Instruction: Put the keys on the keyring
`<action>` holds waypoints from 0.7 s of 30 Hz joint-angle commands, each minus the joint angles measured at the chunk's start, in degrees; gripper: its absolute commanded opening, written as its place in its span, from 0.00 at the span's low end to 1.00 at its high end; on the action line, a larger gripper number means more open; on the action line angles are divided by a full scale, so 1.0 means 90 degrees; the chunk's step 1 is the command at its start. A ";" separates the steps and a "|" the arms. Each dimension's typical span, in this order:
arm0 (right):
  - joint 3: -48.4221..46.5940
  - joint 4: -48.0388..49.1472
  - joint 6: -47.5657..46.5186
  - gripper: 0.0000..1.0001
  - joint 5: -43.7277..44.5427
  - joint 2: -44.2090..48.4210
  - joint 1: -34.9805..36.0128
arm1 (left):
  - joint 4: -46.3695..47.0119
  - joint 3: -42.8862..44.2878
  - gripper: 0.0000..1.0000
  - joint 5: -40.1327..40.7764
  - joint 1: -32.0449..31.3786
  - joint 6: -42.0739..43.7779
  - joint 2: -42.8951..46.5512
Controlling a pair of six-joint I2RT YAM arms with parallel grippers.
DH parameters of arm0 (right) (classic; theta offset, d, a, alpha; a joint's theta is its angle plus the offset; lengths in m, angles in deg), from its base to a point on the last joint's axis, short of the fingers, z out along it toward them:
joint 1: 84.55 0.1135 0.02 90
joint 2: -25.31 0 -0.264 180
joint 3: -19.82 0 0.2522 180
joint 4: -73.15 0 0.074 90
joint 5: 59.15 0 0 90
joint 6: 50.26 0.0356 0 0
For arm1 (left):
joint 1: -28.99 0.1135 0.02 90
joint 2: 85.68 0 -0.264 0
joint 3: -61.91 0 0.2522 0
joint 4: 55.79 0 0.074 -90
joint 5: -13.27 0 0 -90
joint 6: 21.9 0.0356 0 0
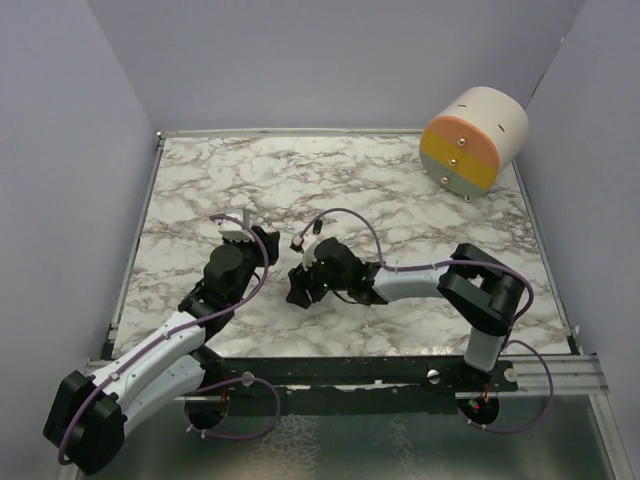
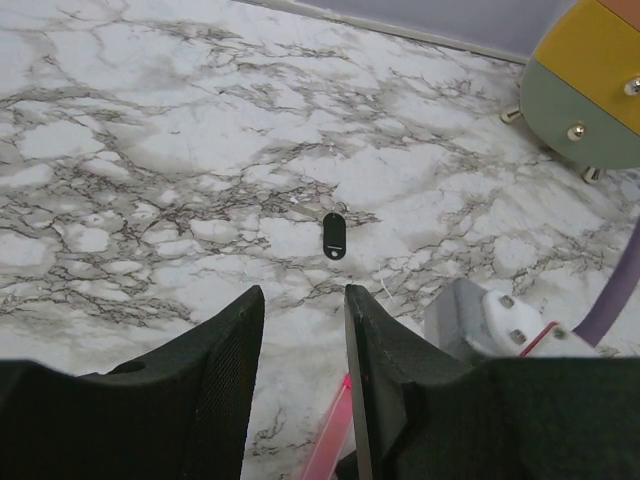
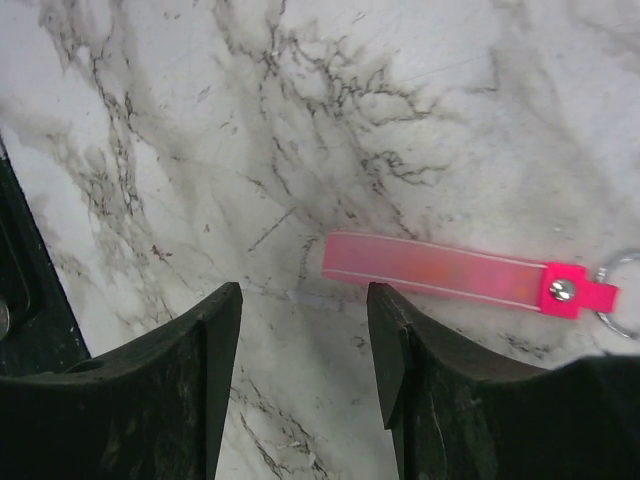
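Observation:
The key (image 2: 334,236) is a small dark oval piece with a hole, lying flat on the marble ahead of my left gripper (image 2: 300,320), which is open and empty. The keyring's pink strip (image 3: 440,270) lies flat just beyond my right gripper (image 3: 305,305), off its right fingertip (image 3: 385,310), with its thin metal ring (image 3: 625,305) at the frame's right edge. My right gripper is open and empty. A blurred end of the pink strip (image 2: 332,438) also shows low beside the left gripper's right finger. In the top view the two grippers (image 1: 243,228) (image 1: 298,290) are close together mid-table; the key is discernible there, the strip is not.
A cream cylinder with an orange, yellow and green face and metal pegs (image 1: 475,140) lies at the back right, also in the left wrist view (image 2: 590,90). A grey-white part of the right arm (image 2: 500,325) is close to my left gripper. Walls enclose the marble table (image 1: 400,200).

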 commanded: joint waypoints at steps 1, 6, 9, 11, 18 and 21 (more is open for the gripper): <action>0.0075 -0.0280 -0.0268 0.55 0.0979 0.0665 -0.0018 | -0.0197 0.0008 0.41 0.0280 0.0042 0.0073 0.0084; 0.0141 -0.0560 -0.0629 0.63 0.1888 0.1105 -0.0026 | -0.0178 0.0006 0.41 0.0240 0.0052 0.0049 0.0051; 0.0090 -0.0667 -0.0841 0.69 0.2244 0.1162 -0.0090 | -0.0147 0.0015 0.41 0.0121 0.0052 0.0018 -0.0081; -0.0062 -0.0870 -0.0847 0.70 0.2295 0.1078 -0.0241 | -0.0144 0.0051 0.41 -0.0091 0.0052 -0.0042 -0.0241; -0.0047 -0.1159 -0.0792 0.67 0.2550 0.1107 -0.0683 | 0.0005 -0.0032 0.35 -0.0718 0.0052 -0.0236 -0.0723; 0.0188 -0.1046 -0.0900 0.67 0.2535 0.1321 -0.0845 | 0.0039 -0.0094 0.34 -0.0827 0.0052 -0.0264 -0.0849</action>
